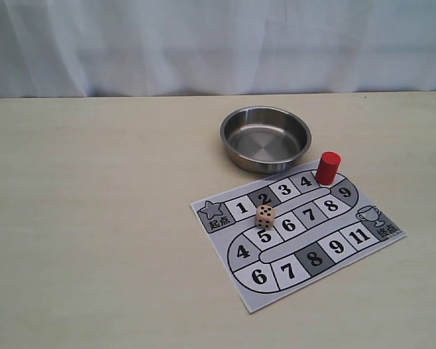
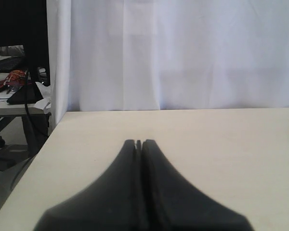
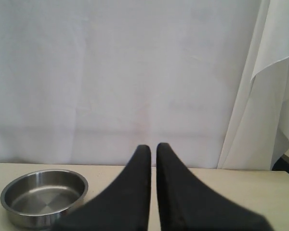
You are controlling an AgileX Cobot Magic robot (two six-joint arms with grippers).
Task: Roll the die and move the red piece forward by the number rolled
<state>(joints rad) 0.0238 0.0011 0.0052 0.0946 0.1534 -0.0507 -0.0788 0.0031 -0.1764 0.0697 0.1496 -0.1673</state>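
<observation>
Arms off-scene; die & red piece both sit on the board.

Counter (image 1: 94,218) fills the ext. view, no arm in it. Printed board (image 1: 314,258) lies lower right of frame w/ a numbered track. Empty steel bowl (image 1: 266,168) sits just above it, right of centre. Red piece (image 1: 327,167) stands upright at the board's upper-right bend, between sq. 4 and 9, well past the star start. Die (image 1: 264,216) rests mid-frame at the 2/5 squares; top face approx. five pips, hard to read. Left gripper (image 2: 138,143) jaws pressed together; right gripper (image 3: 153,147) jaws a thin slit apart; both hold nothing. Progress, my read: can't tell if the roll is done, so either not begun or finished.
</observation>
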